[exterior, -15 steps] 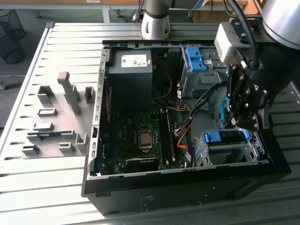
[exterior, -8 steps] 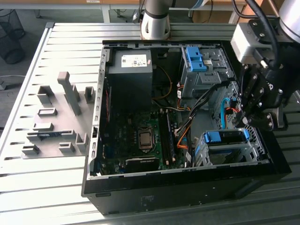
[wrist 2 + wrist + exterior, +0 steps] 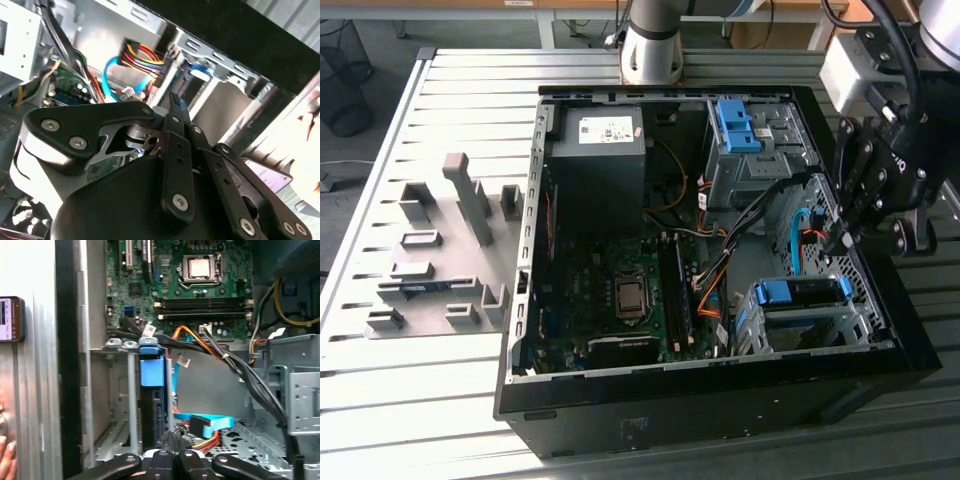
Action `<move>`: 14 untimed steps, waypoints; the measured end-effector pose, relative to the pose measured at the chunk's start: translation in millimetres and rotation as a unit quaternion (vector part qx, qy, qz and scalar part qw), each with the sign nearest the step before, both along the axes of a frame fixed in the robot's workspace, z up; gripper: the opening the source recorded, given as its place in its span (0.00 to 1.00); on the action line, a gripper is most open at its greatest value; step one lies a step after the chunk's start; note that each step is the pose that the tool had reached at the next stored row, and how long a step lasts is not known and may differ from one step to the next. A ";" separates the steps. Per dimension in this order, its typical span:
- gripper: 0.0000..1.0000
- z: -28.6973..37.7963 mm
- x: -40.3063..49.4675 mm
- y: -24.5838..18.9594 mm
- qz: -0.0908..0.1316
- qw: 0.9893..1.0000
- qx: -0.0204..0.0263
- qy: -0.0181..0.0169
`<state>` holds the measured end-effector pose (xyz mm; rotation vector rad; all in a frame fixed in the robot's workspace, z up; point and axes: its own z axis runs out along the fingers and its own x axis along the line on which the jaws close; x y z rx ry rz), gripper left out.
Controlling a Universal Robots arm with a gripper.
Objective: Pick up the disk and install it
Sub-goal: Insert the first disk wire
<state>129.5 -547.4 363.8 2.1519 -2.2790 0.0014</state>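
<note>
The disk (image 3: 800, 292), its blue rail end facing out, sits slotted in the metal drive cage (image 3: 790, 335) at the front corner of the open computer case, on the exterior view's right. In the first wrist view the disk (image 3: 151, 375) stands in the cage between grey metal walls. My gripper (image 3: 847, 243) hangs just above and behind the cage, near the case's side wall, apart from the disk. Its fingertips meet with nothing between them in both wrist views, at my gripper (image 3: 172, 437) and my gripper (image 3: 172, 102).
Bundled cables (image 3: 215, 352) and a blue data cable (image 3: 207, 422) cross the bay beside the cage. A second blue bracket (image 3: 735, 125) sits in the far bay. The motherboard (image 3: 620, 290) and dark power supply (image 3: 595, 165) fill the case. A hand (image 3: 5, 455) and a small device (image 3: 10, 317) are outside the case wall.
</note>
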 end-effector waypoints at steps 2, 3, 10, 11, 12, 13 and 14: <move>0.11 -0.1 1.3 1.6 0.000 1.000 0.000 0.000; 0.11 -0.1 2.6 1.8 0.000 1.000 0.000 0.001; 0.17 -0.2 5.8 4.5 0.000 1.000 0.000 0.003; 0.24 -0.4 6.5 6.0 0.000 1.000 0.000 0.003; 0.24 -0.5 7.3 8.1 0.000 1.000 0.000 0.003; 0.24 -0.9 8.0 9.7 0.000 1.000 0.000 0.003; 0.24 -1.3 8.9 11.2 0.000 1.000 0.000 0.004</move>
